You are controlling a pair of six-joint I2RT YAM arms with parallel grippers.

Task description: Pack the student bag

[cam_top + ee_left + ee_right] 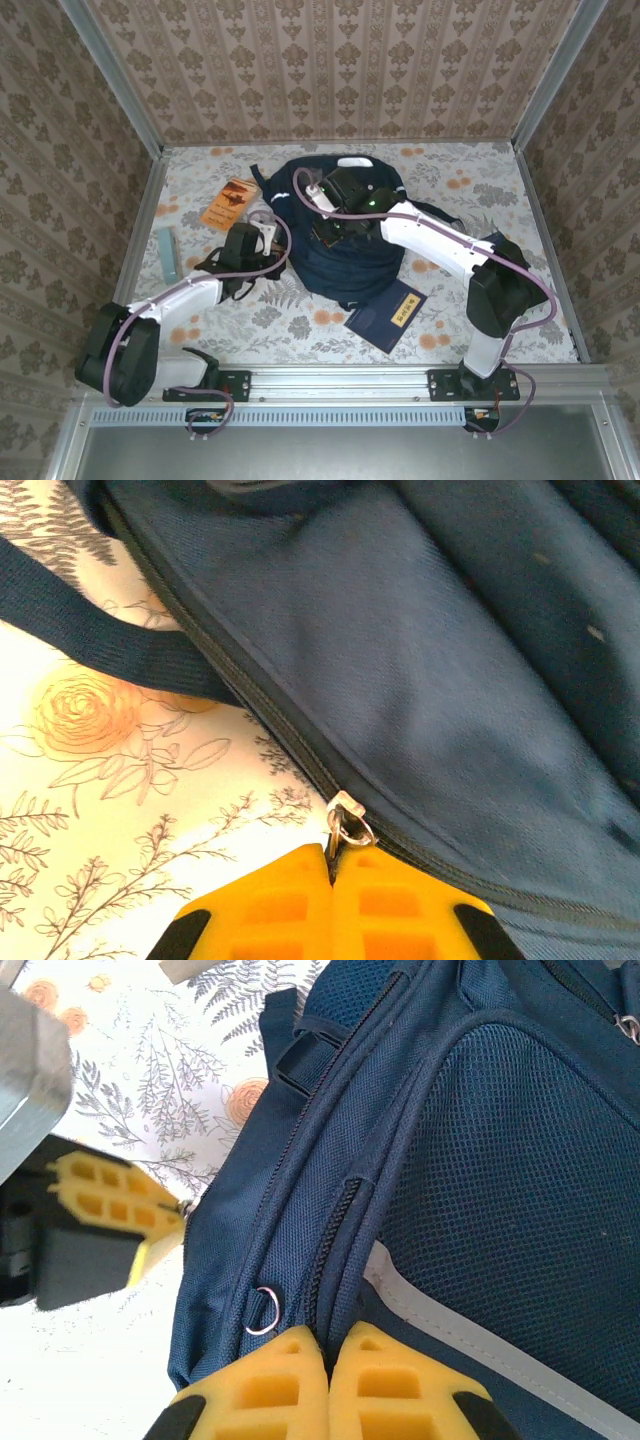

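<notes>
The student bag [345, 270], woven navy fabric with a mesh panel and grey stripe, is laid at the centre of the table [480, 180]. The left gripper [333, 858] is closed on a metal zip pull [347, 822]. The right gripper [327, 1342] is pinched shut on bag fabric. Three flat things are seen around the bag: an orange booklet [228, 203] at ten o'clock, a teal slab [167, 252] at nine and a navy book [388, 315] at five.
</notes>
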